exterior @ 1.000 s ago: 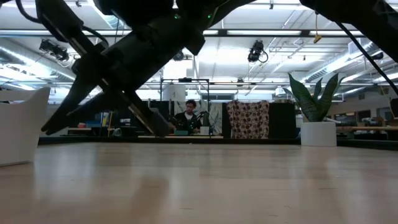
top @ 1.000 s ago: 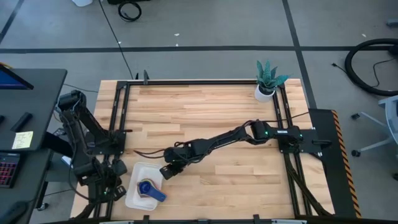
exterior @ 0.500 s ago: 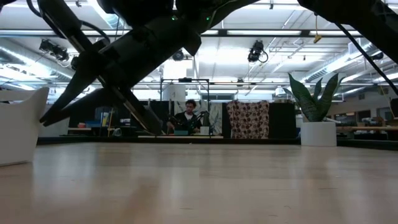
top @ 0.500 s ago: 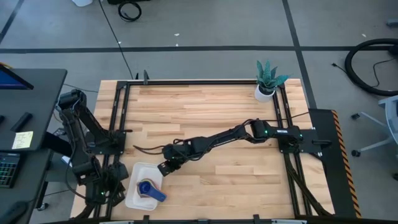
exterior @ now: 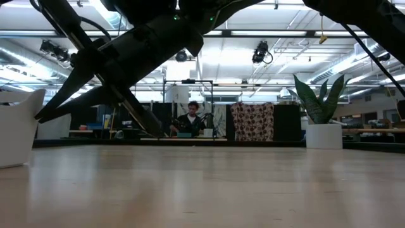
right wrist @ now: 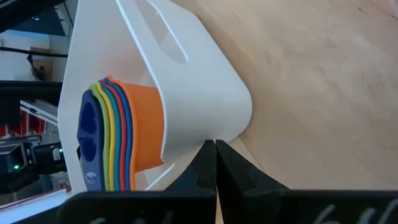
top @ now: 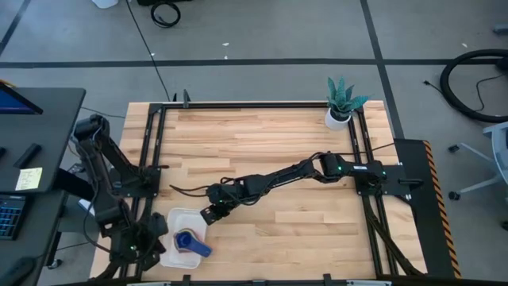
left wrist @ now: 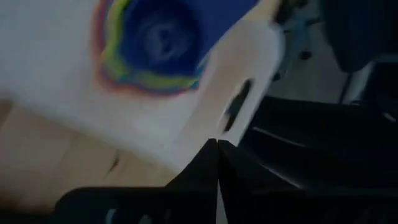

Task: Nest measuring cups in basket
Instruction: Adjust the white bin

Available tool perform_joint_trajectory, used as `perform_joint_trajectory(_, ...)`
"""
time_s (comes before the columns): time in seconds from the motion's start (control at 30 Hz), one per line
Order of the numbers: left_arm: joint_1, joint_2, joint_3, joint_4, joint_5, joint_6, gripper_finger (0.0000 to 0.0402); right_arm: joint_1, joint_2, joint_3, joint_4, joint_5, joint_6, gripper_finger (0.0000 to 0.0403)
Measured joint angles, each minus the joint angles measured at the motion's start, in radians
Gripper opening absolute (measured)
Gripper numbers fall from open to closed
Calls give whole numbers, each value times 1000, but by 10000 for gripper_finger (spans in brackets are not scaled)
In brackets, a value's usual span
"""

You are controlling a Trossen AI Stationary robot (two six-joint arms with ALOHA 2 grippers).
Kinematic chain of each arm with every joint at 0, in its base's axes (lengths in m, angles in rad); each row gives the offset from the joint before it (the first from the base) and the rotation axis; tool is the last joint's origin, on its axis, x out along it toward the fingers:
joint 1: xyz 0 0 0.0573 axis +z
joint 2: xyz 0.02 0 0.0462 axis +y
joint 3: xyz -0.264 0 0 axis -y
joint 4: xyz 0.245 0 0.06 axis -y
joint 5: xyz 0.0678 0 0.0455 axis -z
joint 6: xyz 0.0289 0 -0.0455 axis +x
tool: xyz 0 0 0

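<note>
The white basket (top: 173,225) sits at the table's near left corner and shows at the left edge of the low view (exterior: 16,126). The measuring cups (top: 189,241) lie nested inside it, dark blue innermost and orange outermost (right wrist: 118,137), resting on the basket's floor. In the left wrist view they are a blur of dark blue with coloured rims (left wrist: 158,37). My right gripper (top: 208,214) is shut at the basket's far right corner. My left gripper (top: 156,237) is shut at the basket's left side. My right gripper (right wrist: 215,146) has its shut fingertips against the outside of the basket's rounded far right corner (right wrist: 231,127), above the middle of the wall, coming slanting down from the table's right. The basket stays flat on the table. My left gripper (left wrist: 217,144) has its shut fingertips by the basket's near left corner. Whether they touch it I cannot tell.
A white potted plant (top: 341,103) stands at the table's far right corner, also in the low view (exterior: 323,120). Bare wooden tabletop (top: 270,151) spreads between it and the basket. A black frame rail (top: 151,159) runs along the table's left edge.
My right gripper has moved a little toward the table's left, staying at the basket's corner. The basket has shifted slightly toward the left edge. My left arm has moved toward the near edge, and its gripper has come in closer to the basket's left side.
</note>
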Motion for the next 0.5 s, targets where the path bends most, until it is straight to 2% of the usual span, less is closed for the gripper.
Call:
perform_joint_trajectory(0.07,18,10,0,28,-22,69,6,0,0,0,1,0,0,0)
perform_joint_trajectory(0.13,35,27,0,13,-19,73,6,0,0,0,3,-1,0,0)
perform_joint_trajectory(0.33,63,107,0,-5,70,76,4,0,0,0,6,-6,0,0)
perform_joint_trajectory(0.5,62,146,0,-5,88,49,3,0,0,0,9,-8,0,0)
